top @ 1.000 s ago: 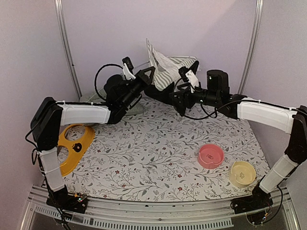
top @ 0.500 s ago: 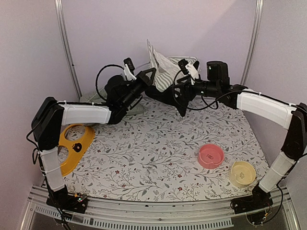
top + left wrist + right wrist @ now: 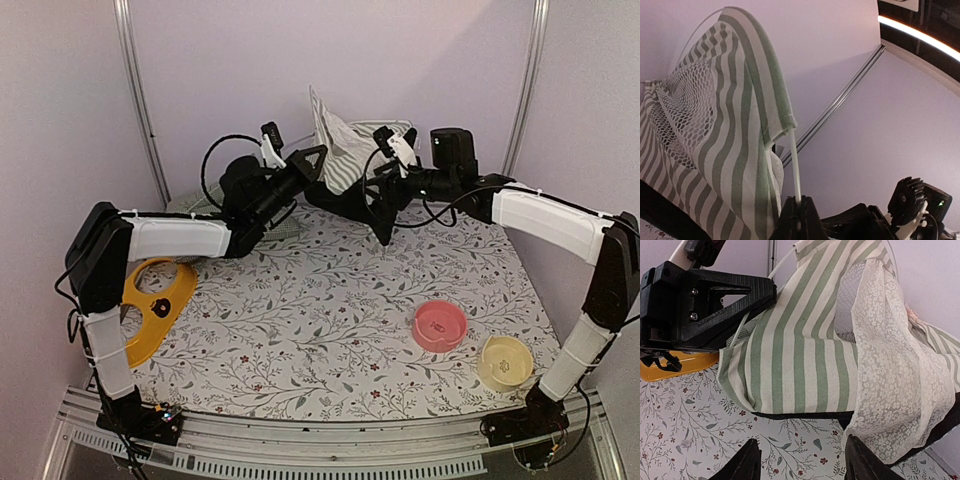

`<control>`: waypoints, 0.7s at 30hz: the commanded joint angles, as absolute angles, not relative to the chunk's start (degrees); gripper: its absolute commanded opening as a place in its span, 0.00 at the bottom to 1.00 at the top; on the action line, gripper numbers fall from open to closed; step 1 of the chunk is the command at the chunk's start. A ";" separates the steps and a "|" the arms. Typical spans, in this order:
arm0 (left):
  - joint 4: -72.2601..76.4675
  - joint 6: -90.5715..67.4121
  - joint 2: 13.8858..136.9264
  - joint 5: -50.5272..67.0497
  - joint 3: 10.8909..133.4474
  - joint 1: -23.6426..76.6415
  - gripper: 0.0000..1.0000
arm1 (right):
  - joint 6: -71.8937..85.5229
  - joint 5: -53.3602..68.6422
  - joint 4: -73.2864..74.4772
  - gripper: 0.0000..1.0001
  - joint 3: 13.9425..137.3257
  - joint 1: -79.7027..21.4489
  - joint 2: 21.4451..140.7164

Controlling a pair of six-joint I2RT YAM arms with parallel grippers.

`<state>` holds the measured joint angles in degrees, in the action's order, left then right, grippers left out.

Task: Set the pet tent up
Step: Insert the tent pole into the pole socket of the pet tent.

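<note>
The left end effector [image 3: 798, 212] is shut tight on the thin white pole [image 3: 794, 160] where it comes out of the fabric sleeve, holding that corner up off the tabletop [image 3: 300, 320]. The pet tent [image 3: 345, 150] sits at the middle of the tabletop's far edge, against the back wall, between the two arms. It is only partly raised. One striped panel stands tall with the pole arching over it, and the mesh panel [image 3: 685, 107] beside it hangs slack and creased. The lace-patterned panel [image 3: 885, 380] droops in loose folds over the black base. To its right, the right end effector [image 3: 803, 442] stands about half open and holds nothing. Its fingers straddle bare tabletop just in front of the tent's lower edge.

I judge the job to be about midway. The fabric is lifted, but the frame is not sprung into shape and nothing stands on its own. What is left is seating the poles, spreading the base flat and pulling the sagging panels taut.

A yellow feeder stand [image 3: 160, 300] lies at the left edge, well apart from the work. A patch of checked fabric [image 3: 187, 205], probably a cushion, shows behind the left arm. A pink bowl [image 3: 440, 325] and a cream bowl [image 3: 505, 362] sit near the near right corner, clear of both arms. The likelier obstruction is the two arms crowding each other at the tent.
</note>
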<state>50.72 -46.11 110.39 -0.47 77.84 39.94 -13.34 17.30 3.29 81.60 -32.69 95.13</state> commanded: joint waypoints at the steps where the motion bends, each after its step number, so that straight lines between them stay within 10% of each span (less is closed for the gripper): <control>1: 51.47 -45.50 109.89 0.45 79.02 39.19 0.00 | -18.76 19.46 3.28 0.57 85.61 -32.56 98.55; 21: 53.54 -47.01 108.24 2.93 76.50 39.32 0.00 | -40.39 27.66 -14.36 0.59 77.87 -34.94 96.92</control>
<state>51.62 -47.37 110.26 2.46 77.25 39.94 -38.96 22.96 -10.66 79.46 -34.54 99.09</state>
